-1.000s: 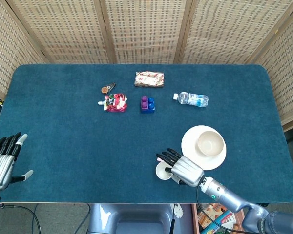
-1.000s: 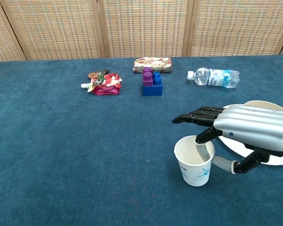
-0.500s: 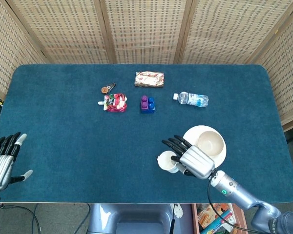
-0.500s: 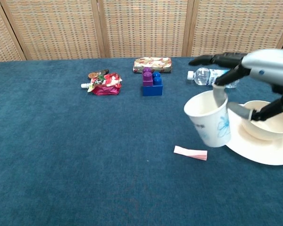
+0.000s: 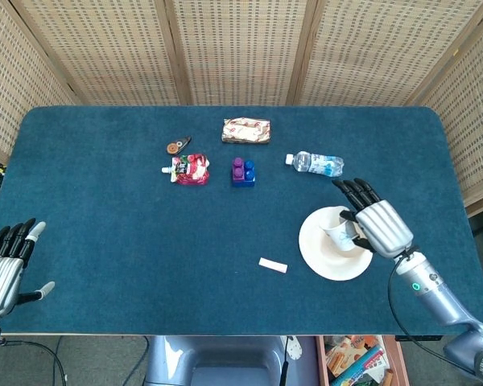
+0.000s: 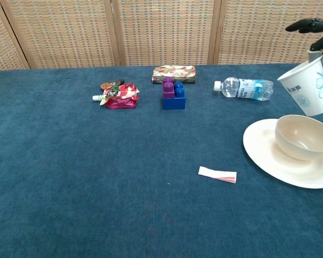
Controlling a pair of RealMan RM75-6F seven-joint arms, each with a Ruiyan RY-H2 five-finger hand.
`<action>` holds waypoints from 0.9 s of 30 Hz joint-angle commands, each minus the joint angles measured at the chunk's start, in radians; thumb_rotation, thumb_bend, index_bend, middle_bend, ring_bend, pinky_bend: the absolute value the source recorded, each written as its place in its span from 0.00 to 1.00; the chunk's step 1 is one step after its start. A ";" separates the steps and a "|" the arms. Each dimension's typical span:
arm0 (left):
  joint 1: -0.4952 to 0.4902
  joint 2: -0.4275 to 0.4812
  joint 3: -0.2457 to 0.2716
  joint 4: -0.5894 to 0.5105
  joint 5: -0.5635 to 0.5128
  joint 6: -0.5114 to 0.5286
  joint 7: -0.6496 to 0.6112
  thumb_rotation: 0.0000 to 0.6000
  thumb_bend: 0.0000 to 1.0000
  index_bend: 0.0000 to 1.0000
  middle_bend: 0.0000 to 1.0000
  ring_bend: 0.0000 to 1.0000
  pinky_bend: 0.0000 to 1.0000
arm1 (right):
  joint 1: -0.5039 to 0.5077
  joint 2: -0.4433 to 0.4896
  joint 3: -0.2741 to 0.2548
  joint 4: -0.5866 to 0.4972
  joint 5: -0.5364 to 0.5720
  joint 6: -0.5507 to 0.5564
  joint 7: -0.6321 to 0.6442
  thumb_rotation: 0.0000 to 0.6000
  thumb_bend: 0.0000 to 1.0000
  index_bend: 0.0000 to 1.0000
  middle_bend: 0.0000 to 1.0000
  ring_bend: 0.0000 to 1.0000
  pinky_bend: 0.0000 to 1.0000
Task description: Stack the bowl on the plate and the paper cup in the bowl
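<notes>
The paper cup (image 6: 310,86) hangs tilted in the air, pinched at its rim by the right hand (image 5: 380,226), whose other fingers (image 5: 354,191) stretch out flat above it. Just below and slightly inward of those fingers sits the bowl (image 6: 304,138), already resting on the plate (image 6: 264,156), so only the last stacking step seems to remain.

To do it well, the cup should probably be carried a little further until its base is over the bowl's middle, righted so it no longer leans, then lowered until the base touches before the pinch lets go; released while tilted, it would likely tip against the bowl's wall.

Well apart from the fingers lie a small pink slip (image 6: 217,174) and a water bottle (image 6: 244,88). The left hand (image 5: 5,268) rests far off, fingers spread, holding nothing.
</notes>
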 commanded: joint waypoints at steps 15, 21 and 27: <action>-0.002 -0.001 -0.001 0.000 -0.012 -0.011 0.001 1.00 0.00 0.00 0.00 0.00 0.00 | 0.003 -0.220 0.006 0.306 0.049 -0.087 0.115 1.00 0.67 0.64 0.00 0.00 0.00; -0.003 -0.002 -0.001 0.000 -0.015 -0.014 0.002 1.00 0.00 0.00 0.00 0.00 0.00 | -0.003 -0.268 0.021 0.377 0.070 -0.087 0.111 1.00 0.67 0.64 0.00 0.00 0.00; -0.003 -0.003 -0.002 0.000 -0.016 -0.015 0.005 1.00 0.00 0.00 0.00 0.00 0.00 | -0.014 -0.284 0.011 0.414 0.064 -0.083 0.117 1.00 0.67 0.64 0.00 0.00 0.00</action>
